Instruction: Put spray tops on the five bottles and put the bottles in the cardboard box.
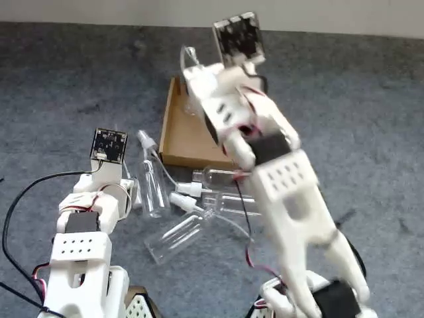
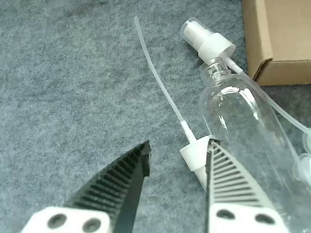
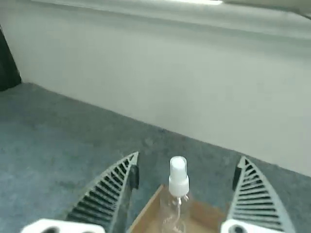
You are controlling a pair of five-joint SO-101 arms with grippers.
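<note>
Surface: I see a grey, felt-like carpet [image 1: 371, 99], matted and faintly mottled.
Cardboard box [image 1: 185, 139]: plain brown card, shallow and rectangular, with an open top, low walls and sharply folded corners.
Capped bottle [image 3: 176, 206]: clear plastic, slim and round-shouldered. It stands upright inside the cardboard box with a white spray head fitted and a thin dip tube visible through the wall.
Right gripper [image 3: 188, 157]: black ribbed fingers tapering to points on white mounts. It is poised over the cardboard box and released, with the jaws spread wide to either side of the capped bottle and touching neither flank.
Lying bottles [image 1: 177, 240]: several clear, glossy cylinders lie on their sides on the carpet just outside the cardboard box, on the side towards the arm bases. They overlap one another, so I cannot give an exact count.
Uncapped bottle [image 2: 243, 121]: transparent with a bare threaded neck, lying close to the cardboard box corner.
Loose spray top [image 2: 193, 154]: white plastic collar with a long, slightly curved translucent dip tube. It lies on the carpet beside the uncapped bottle, farther from the cardboard box.
Second spray top [image 2: 208, 41]: white head with a clear overcap, lying just off the uncapped bottle's neck and near the cardboard box wall.
Left gripper [image 2: 180, 143]: the same ribbed black fingers, low over the carpet outside the cardboard box. It is released and holds nothing, and one fingertip is against the loose spray top's collar.
</note>
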